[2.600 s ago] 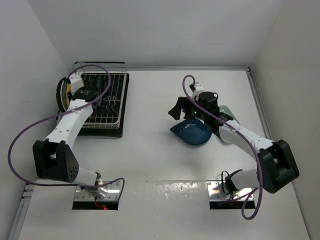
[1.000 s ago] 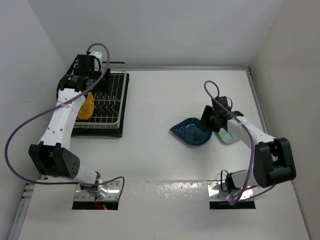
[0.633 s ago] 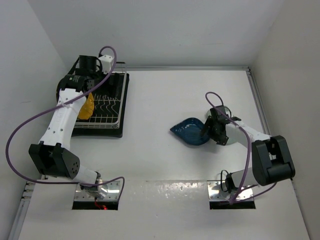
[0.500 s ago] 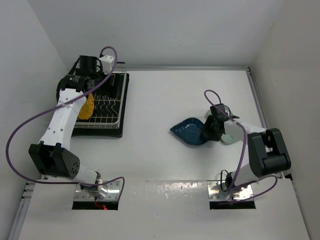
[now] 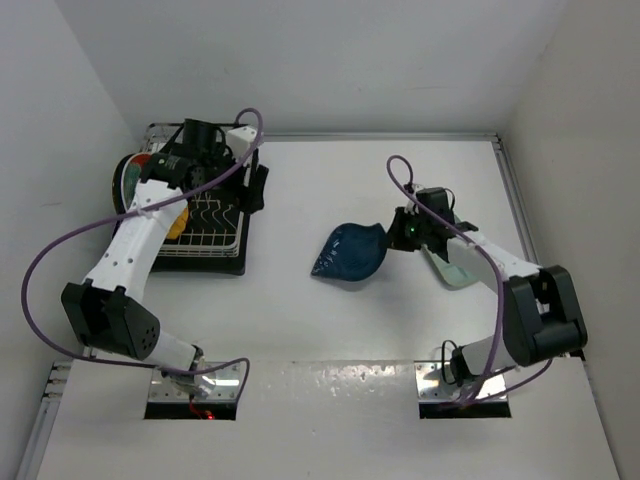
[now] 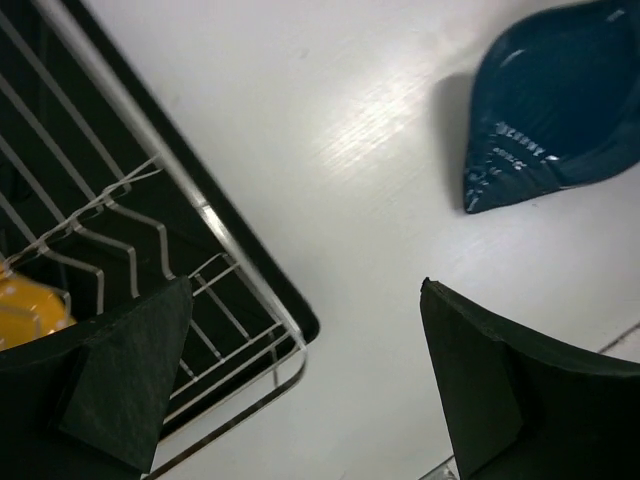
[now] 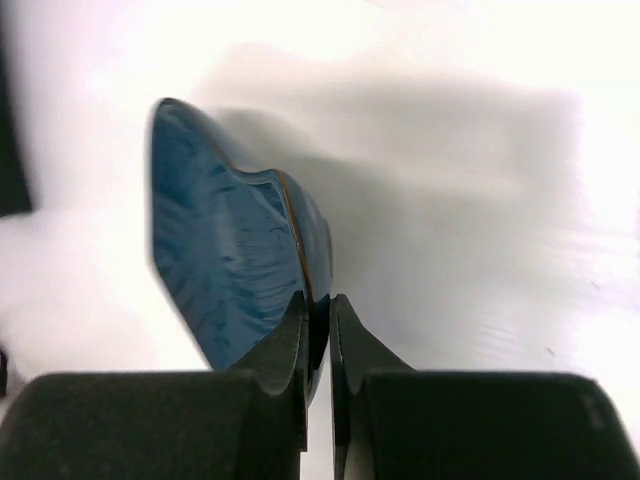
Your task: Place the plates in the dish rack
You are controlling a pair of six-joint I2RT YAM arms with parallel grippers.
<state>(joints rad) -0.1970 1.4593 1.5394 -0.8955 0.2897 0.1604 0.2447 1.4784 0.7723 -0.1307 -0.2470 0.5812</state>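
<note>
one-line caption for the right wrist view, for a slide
Right claw pinches the blue leaf plate by its rim, tilted over the white table.

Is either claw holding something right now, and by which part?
The right gripper pinches the blue leaf-shaped plate by its rim. The left gripper is open and holds nothing.

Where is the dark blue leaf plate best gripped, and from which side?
The dark blue leaf plate offers a thin raised rim opposite its pointed tip; come from the right, one finger inside, one outside, as the right gripper pinches it now.
</note>
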